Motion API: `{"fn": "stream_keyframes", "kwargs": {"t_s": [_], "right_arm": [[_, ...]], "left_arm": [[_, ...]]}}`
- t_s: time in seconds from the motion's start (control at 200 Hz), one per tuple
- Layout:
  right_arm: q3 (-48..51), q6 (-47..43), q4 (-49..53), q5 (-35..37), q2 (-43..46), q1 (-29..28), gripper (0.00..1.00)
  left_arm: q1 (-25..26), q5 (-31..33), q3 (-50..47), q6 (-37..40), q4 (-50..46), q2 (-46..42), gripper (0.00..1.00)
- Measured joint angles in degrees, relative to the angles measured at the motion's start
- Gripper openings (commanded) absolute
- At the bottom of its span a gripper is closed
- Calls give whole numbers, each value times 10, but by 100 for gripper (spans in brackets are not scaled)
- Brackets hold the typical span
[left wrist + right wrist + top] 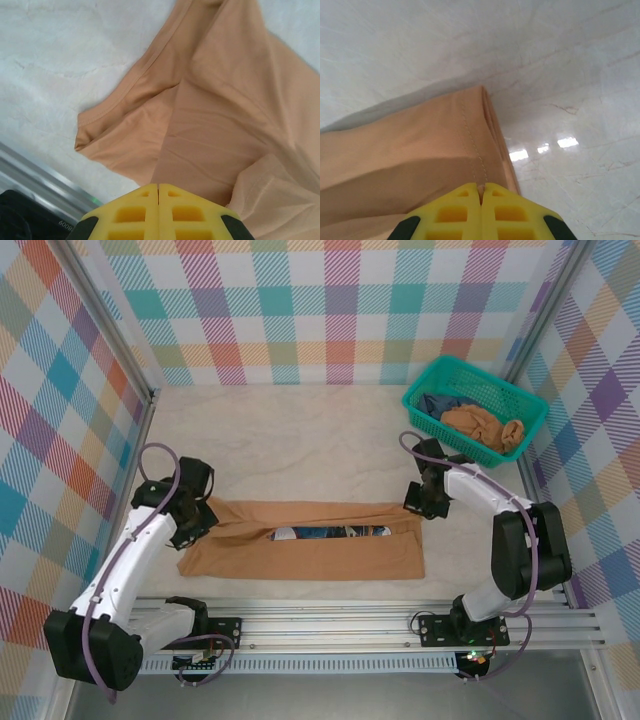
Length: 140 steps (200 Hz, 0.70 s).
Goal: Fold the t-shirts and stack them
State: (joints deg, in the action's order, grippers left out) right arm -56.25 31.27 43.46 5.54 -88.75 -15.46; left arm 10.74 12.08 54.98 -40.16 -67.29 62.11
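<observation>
The tan-brown cotton t-shirt (330,558) lies spread near the front of the pale marble-look table (300,430), its long edges turned in so only a strip of blue and white print shows. The left gripper (207,518) and right gripper (418,508) each pinch a far corner, fingers closed on the cloth. The lengthwise fold looks to be in hand; next comes letting go, then folding crosswise. Another crumpled tan shirt (485,427) sits in the teal plastic mesh basket (425,375)
</observation>
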Motion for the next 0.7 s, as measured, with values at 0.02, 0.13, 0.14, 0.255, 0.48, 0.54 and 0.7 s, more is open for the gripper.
{"fn": "stream_keyframes", "kwargs": {"t_s": [0.02,0.13,0.14,0.255,0.48,0.54,0.7], "right_arm": [[3,0,0,0,0,0,0],[13,0,3,2,-1,0,0],[14,0,3,2,-2,0,0],[14,0,2,4,-6,0,0],[33,16,6,19,19,0,31],[42,27,12,30,46,0,35],[50,48,18,51,121,0,35]], "left_arm": [[0,0,-5,-1,-1,0,0],[0,-7,-35,-8,-1,1,0],[0,-8,-37,-8,-1,1,0],[0,-11,-43,-14,-1,8,0],[1,-10,-43,-31,-2,9,25],[1,-10,-42,-38,-4,0,35],[1,-4,6,-52,-20,-14,45]]}}
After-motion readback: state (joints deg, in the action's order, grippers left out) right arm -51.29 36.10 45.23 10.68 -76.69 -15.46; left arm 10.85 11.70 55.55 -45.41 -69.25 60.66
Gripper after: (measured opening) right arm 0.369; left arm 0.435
